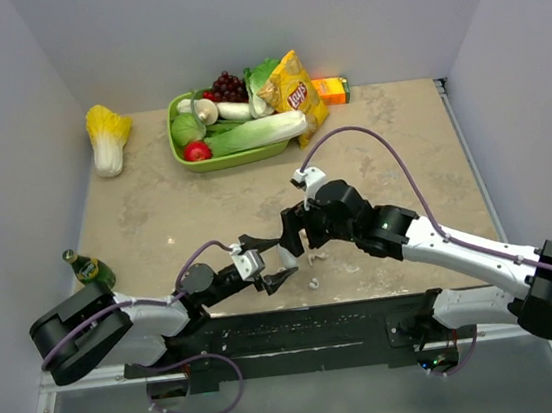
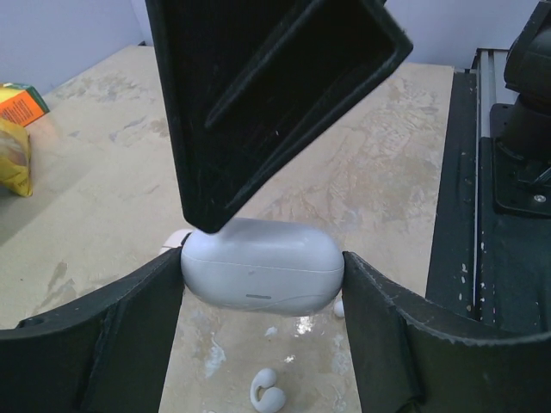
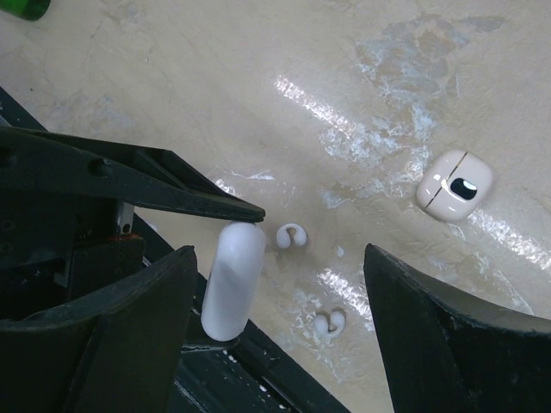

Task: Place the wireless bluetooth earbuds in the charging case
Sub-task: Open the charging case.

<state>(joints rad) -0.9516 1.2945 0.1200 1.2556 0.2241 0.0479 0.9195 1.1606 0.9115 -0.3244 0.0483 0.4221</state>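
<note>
My left gripper (image 2: 263,280) is shut on the charging case (image 2: 263,265), a white rounded pebble with its lid closed, held by its ends well above the table. The case (image 3: 233,280) also shows in the right wrist view, next to that gripper's left finger. My right gripper (image 3: 280,335) stands open right above the case, and one of its fingers (image 2: 258,103) reaches down to the case's top edge. Two white earbuds (image 3: 292,235) (image 3: 329,322) lie on the table under it. One earbud (image 2: 274,389) lies below the held case.
A small white rounded box with a dark oval (image 3: 454,185) lies on the table to the right. A green bottle (image 1: 87,268) stands at the left. A green basket (image 1: 235,158) of vegetables, a chips bag (image 1: 294,91) and a cabbage (image 1: 106,137) sit at the back.
</note>
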